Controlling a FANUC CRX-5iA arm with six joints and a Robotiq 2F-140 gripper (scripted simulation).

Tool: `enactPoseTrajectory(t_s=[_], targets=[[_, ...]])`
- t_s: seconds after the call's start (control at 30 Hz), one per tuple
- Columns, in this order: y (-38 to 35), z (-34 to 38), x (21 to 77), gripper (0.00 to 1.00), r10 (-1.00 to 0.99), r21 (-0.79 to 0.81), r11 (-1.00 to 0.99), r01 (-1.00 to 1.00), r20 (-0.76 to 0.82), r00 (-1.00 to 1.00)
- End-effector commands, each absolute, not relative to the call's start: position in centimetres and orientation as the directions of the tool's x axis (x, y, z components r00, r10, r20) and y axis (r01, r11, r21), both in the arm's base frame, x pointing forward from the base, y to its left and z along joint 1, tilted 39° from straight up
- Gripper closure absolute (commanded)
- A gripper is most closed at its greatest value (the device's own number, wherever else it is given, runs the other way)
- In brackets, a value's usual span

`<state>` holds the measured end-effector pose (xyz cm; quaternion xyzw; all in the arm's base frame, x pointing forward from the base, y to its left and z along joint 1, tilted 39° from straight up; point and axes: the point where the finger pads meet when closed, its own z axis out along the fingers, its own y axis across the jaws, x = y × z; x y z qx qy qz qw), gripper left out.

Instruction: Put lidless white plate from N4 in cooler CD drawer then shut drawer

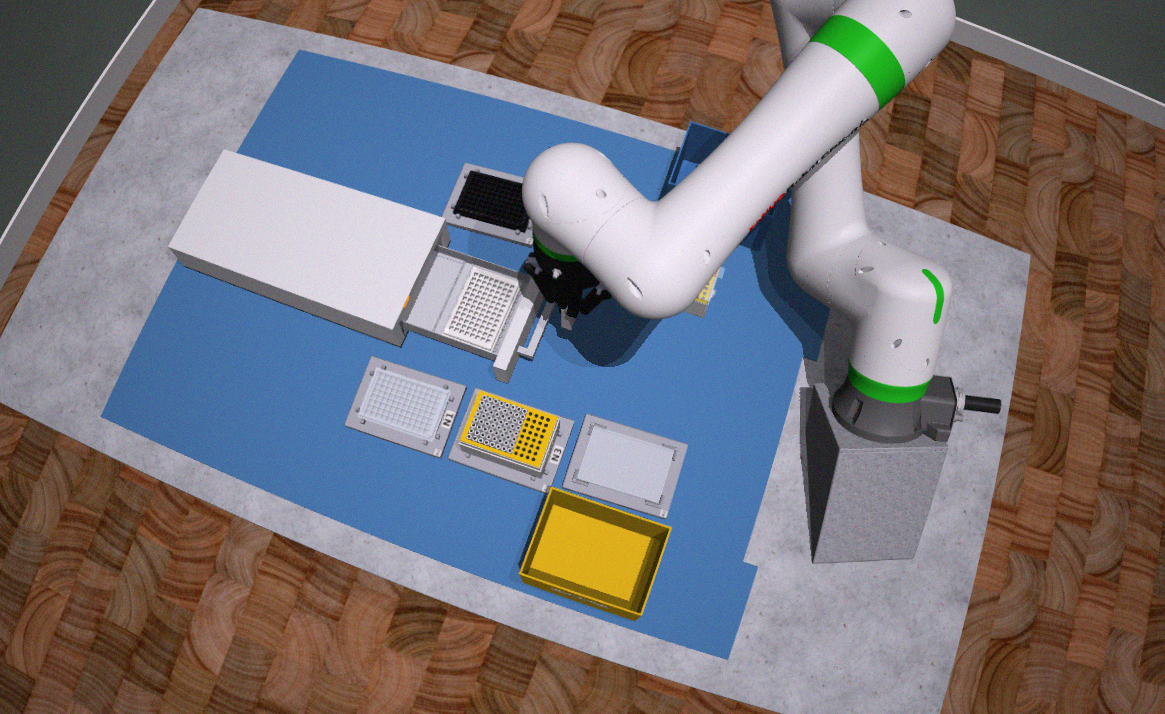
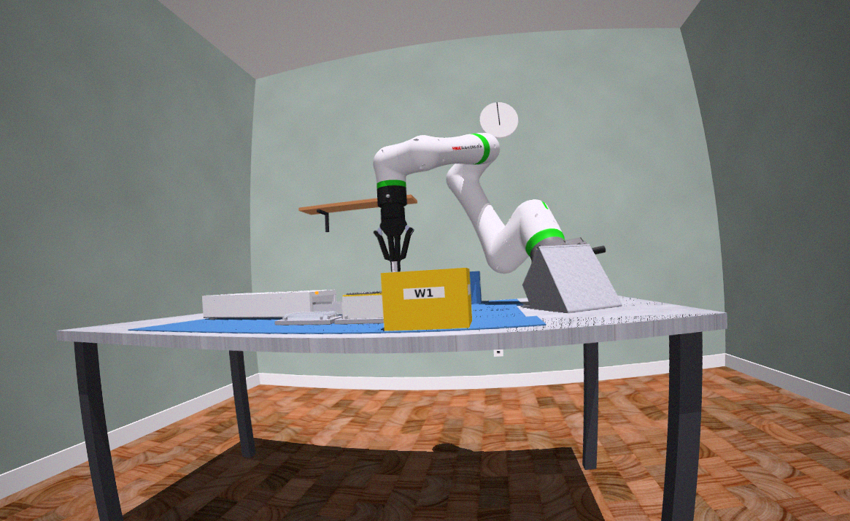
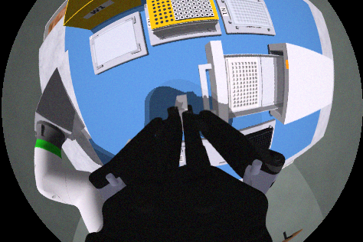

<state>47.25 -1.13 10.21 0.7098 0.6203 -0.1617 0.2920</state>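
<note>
White plate [image 1: 480,306] lay flat in the open drawer [image 1: 425,297] of the cooler CD [image 1: 302,235], in the place nearer the drawer's front, long side across the drawer.

Top view: a small amber lamp [image 1: 406,301] showed at the cooler's front edge beside the drawer. Bar handle [image 1: 535,326] stood out from the drawer front. Claw [image 1: 566,317] hung just beyond the handle, on the arm-base side, clenched on nothing. An unmarked holder held no plate, only its pale bed. Beside it sat the yellow tip box [image 1: 511,427], then a clear plate [image 1: 404,404] on its nest. Yellow bin [image 1: 593,551] stood near that holder. A black plate [image 1: 491,200] sat past the drawer.

Exterior view: claw [image 2: 395,260] pointed straight down, well above the counter [image 2: 641,317], fingers drawn together at the tips. Yellow bin [image 2: 425,298], marked W1, hid what lay below the claw.

Wrist view: fingers met tip to tip, nothing between them. White plate [image 3: 243,83] sat inside the drawer [image 3: 268,83], handle [image 3: 205,83] toward the claw [image 3: 180,114].
</note>
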Motion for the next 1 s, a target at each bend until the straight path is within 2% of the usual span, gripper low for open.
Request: enactPoseTrajectory(t_s=[0.0, 0.97], targets=[[-1.3, 9.9, 47.3, 1.0, 0.786, 0.214, -0.06, 0.975, -0.592, 0.178], [-3.4, 7.4, 47.7, 1.0, 0.786, 0.214, -0.06, 0.975, -0.592, 0.178]])
